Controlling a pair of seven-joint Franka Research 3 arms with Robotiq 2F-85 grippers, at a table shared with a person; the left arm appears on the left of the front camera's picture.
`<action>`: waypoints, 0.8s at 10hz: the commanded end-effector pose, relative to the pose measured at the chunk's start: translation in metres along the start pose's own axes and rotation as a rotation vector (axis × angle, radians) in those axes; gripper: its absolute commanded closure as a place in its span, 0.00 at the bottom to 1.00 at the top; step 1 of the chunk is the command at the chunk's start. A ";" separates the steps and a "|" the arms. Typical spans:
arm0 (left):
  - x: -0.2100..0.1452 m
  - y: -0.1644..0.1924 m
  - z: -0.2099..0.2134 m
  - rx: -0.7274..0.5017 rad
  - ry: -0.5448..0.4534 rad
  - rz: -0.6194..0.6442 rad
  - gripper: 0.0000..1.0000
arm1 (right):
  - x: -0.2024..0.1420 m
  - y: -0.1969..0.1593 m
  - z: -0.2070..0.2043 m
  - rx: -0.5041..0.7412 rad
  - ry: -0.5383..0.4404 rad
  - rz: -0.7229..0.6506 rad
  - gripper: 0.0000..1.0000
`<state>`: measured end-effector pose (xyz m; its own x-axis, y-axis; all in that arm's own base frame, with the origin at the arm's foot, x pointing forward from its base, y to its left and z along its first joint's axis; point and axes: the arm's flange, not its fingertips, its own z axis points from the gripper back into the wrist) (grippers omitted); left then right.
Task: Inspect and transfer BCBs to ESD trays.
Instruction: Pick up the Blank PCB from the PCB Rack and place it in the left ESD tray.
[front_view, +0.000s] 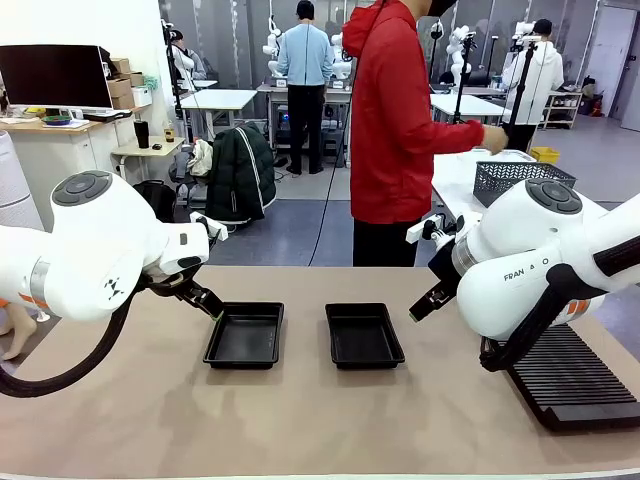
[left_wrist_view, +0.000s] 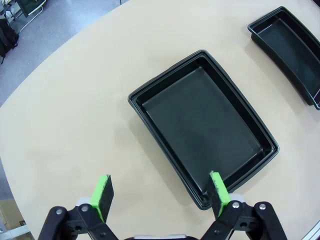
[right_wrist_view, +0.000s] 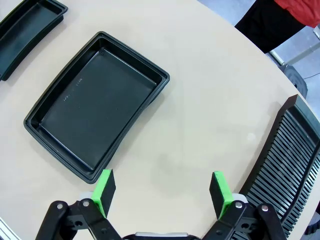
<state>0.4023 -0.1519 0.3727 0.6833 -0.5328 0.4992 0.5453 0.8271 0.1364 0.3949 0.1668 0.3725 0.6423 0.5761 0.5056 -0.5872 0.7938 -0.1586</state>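
Looks like smooth black plastic, faintly glossy, in the left ESD tray (front_view: 245, 337) and right ESD tray (front_view: 364, 337); matt beige across the table (front_view: 300, 420); matt black ribbed plastic in the rack (front_view: 570, 385); glossy white shells on the left arm (front_view: 90, 250) and right arm (front_view: 530, 260); matt green pads (left_wrist_view: 103, 192) on the left gripper (left_wrist_view: 160, 182); grey wire mesh in the basket (front_view: 520, 180); red cloth on the person's hoodie (front_view: 395, 120).

Front camera looking across table (front_view: 300, 420) toward person (front_view: 400, 120), wrist cameras close overhead, all sharing both ESD trays (front_view: 245, 335).

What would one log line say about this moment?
left gripper: open, at empty left tray corner | right gripper: open, between empty right tray and rack
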 end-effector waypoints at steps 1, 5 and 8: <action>0.000 0.000 0.000 0.000 0.000 0.001 0.00 | 0.000 0.000 0.000 0.000 0.000 -0.001 0.00; 0.000 0.000 0.000 0.000 0.000 0.000 0.00 | 0.007 -0.015 0.020 0.011 0.016 -0.068 0.00; 0.017 0.017 0.040 -0.082 0.039 0.139 0.00 | 0.028 -0.043 0.059 0.034 0.091 -0.200 0.00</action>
<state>0.4030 -0.1496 0.3947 0.7370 -0.4639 0.4915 0.5024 0.8625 0.0607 0.4061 0.1395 0.4238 0.7448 0.4749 0.4687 -0.5003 0.8623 -0.0786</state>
